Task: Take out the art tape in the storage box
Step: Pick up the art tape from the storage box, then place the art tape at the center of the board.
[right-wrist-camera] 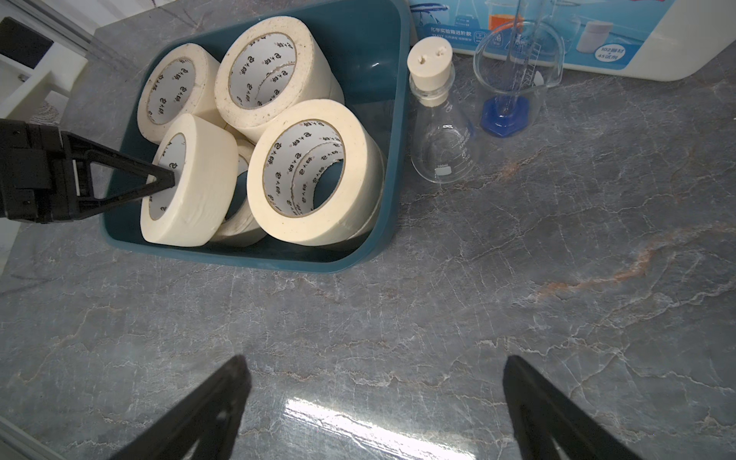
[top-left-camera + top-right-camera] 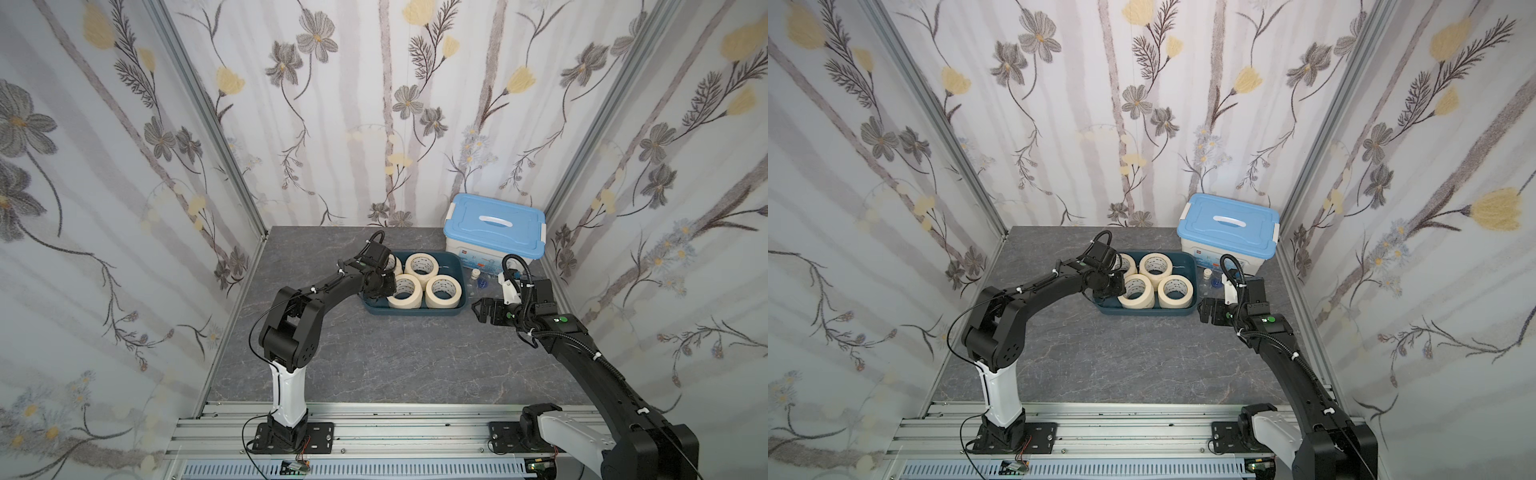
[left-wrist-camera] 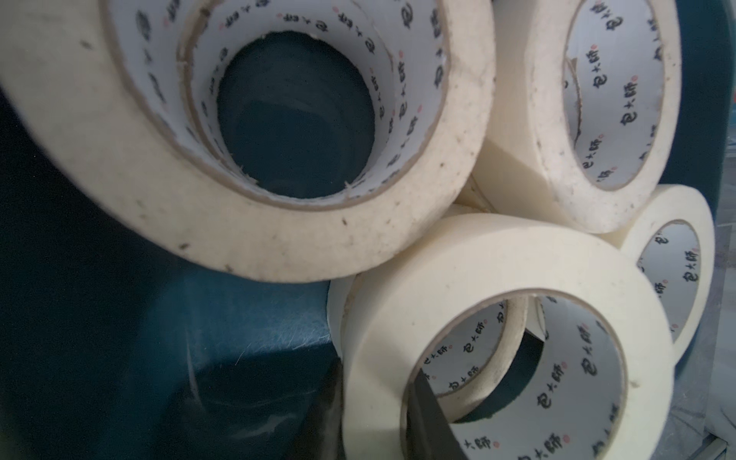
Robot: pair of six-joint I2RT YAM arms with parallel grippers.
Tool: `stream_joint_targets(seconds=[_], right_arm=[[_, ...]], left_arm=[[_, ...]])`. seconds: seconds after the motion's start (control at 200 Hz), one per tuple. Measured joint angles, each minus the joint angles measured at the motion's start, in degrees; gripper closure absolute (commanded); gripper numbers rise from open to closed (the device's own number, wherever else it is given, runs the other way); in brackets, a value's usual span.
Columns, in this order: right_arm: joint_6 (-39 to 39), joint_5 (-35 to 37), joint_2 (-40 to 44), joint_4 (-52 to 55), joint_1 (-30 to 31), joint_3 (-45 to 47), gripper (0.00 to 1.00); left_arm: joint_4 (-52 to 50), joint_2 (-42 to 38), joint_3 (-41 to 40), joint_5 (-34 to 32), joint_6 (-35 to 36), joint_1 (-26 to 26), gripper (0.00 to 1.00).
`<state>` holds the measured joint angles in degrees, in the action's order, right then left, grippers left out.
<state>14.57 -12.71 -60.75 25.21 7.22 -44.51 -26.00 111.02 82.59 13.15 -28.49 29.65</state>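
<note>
Our left tool [image 1: 161, 185] pinches the wall of one masking-tape roll [image 1: 195, 179], one finger inside its core, so the ring tips up on edge at the front of the teal storage tray [image 1: 358, 255]. The other rolls [image 1: 310, 171] lie stacked inside. Our right tool [image 1: 374, 398] hangs spread wide over the counter [image 1: 517, 278], probably held clear so the arms do not meet.

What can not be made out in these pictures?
Lower art tape rolls: right wrist view, covered by upper rolls; count unsure.
Rear left roll: a top view, partly behind the left arm.
Hold of the left gripper: left wrist view, fingers blurred, cut by the edge.
Inside the white bin: lid closed.
</note>
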Motion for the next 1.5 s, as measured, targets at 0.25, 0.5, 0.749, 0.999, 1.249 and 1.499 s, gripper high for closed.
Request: stream_joint_targets(seconds=[0.25, 0.5, 0.749, 0.999, 1.249, 1.499], right_arm=[[0.0, -0.02, -0.33, 0.13, 0.0, -0.07, 0.0], [-0.02, -0.85, -1.18, 0.28, 0.17, -1.29, 0.0], [-0.02, -0.87, -2.8, 0.35, 0.61, -2.62, 0.0], [-0.04, -0.87, -4.04, 0.46, 1.03, -3.21, 0.0], [-0.07, -0.85, -4.98, 0.48, 1.18, -3.43, 0.0], [-0.24, -0.85, -6.54, 0.5, 1.53, -4.28, 0.0]], left_arm=[[0.02, -3.08, 0.0, 0.02, -0.17, -0.02, 0.83], [-1.66, -8.98, -1.57, -1.57, 0.98, -0.39, 0.83], [-4.15, -17.73, -7.96, -4.31, 2.64, -3.26, 0.83], [-6.51, -27.89, -17.25, -6.47, 2.49, -7.26, 0.82], [-8.76, -39.3, -29.94, -10.03, -0.48, -10.36, 0.84], [-9.81, -44.74, -37.92, -13.53, -3.52, -11.76, 0.84]])
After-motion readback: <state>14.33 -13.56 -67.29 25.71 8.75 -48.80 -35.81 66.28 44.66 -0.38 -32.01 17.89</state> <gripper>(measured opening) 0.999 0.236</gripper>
